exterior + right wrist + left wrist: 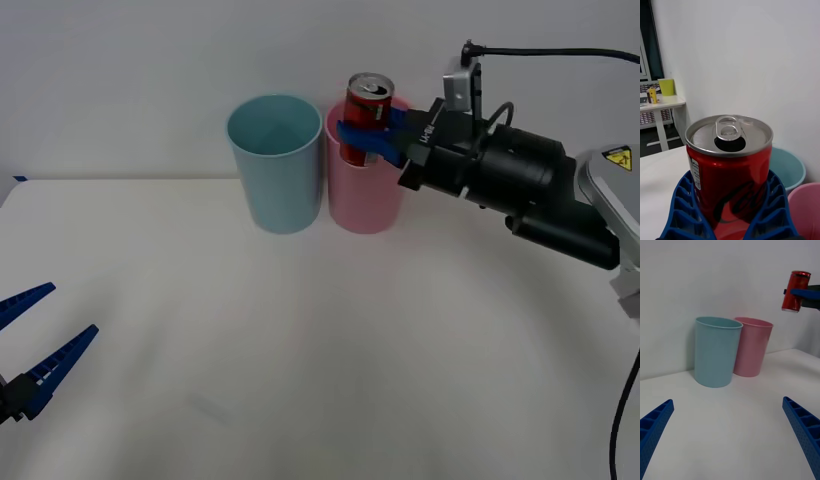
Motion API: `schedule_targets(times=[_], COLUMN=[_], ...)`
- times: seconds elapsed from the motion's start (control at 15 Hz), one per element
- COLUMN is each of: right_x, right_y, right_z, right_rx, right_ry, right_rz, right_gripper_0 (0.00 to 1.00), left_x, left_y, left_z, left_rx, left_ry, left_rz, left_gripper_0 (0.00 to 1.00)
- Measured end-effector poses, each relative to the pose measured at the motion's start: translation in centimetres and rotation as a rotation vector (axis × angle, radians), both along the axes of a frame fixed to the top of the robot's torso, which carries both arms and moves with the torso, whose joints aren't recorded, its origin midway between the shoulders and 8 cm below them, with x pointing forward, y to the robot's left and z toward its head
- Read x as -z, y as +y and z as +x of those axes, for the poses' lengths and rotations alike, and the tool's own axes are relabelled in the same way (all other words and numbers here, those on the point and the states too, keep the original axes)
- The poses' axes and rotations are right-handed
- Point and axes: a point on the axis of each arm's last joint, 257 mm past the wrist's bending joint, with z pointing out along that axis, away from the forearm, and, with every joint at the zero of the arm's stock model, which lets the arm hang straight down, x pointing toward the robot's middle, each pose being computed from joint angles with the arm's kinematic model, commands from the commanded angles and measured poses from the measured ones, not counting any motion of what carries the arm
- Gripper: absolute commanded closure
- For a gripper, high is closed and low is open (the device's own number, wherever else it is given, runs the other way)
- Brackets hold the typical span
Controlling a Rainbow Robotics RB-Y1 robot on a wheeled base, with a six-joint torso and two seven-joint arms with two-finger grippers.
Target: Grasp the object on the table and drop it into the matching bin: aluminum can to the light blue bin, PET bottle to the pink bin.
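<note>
The right gripper [368, 136] is clamped on the aluminum can [367, 112], its blue ribbed fingers [685, 210] pressed against opposite sides of the red body. The can is upright, held in the air clear of the tabletop [300, 340], its silver pull-tab top facing up and the mouth already open. In the front view the can sits over the pink bin [362, 190], its lower part overlapping the bin's rim line; whether it is directly above the opening or somewhat in front of it cannot be told. In the left wrist view the can [795, 290] hangs above and beside the pink bin [751, 347], well above its rim.

The light blue bin [275, 165] stands upright on the tabletop, just beside the pink bin on the robot's left, the two tubs touching or nearly touching. Both stand close to the white wall at the far edge.

The left gripper [40, 345] is well above the near left part of the tabletop, well apart from both bins, fingers spread wide and holding nothing.
</note>
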Motion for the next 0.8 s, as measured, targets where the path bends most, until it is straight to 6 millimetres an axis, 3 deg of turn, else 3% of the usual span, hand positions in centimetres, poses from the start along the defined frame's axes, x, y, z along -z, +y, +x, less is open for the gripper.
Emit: schedule_targets(times=[0.33,0.8], right_x=[-1.4,-1.8], right_y=[4.1,9.4], right_z=[5.2,12.2], right_rx=[0.039,0.225], right_ry=[0.022,0.053], right_rz=[0.006,0.014], right_gripper_0=[1.0,1.0], left_x=[0.0,0.0], left_y=[0.0,0.0], left_z=[0.0,0.0], left_rx=[0.0,0.0], left_ry=[0.0,0.0], left_rz=[0.0,0.0], left_gripper_0=[0.0,0.0])
